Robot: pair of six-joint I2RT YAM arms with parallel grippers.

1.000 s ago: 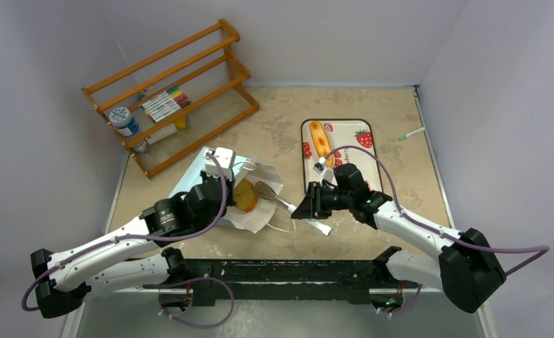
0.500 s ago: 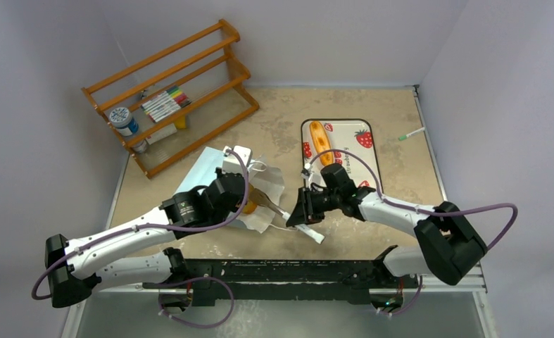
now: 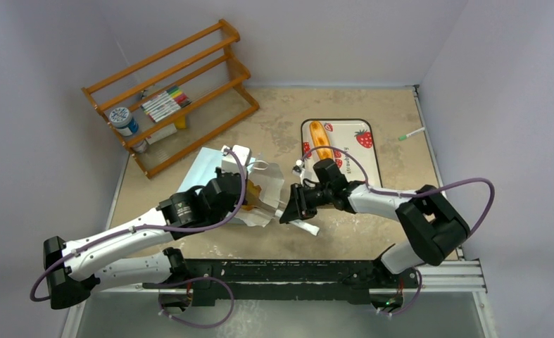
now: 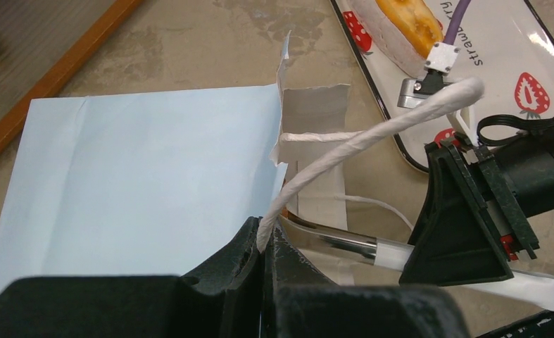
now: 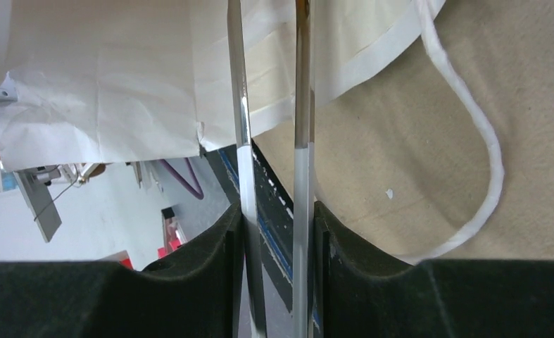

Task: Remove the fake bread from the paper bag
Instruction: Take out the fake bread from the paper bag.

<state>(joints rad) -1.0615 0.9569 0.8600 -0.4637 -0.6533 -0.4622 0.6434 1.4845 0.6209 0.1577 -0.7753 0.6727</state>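
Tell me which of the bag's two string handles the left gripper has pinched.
The raised handle, arcing from the paper bag mouth into the shut left gripper. The other handle lies slack on the table by the tongs.

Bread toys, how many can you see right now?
2. A long loaf lies on the strawberry tray, and an orange-brown piece peeks from the mouth of the blue paper bag. More may hide inside.

Robot lab cell, that's where I am: plain pale walls (image 3: 63,42) box in a mottled beige table (image 3: 281,113). My left arm (image 3: 112,243) and right arm (image 3: 376,201) are bolted to a black rail (image 3: 281,271) along the bottom. A wooden rack (image 3: 189,63) of markers (image 3: 165,103) stands upper left.
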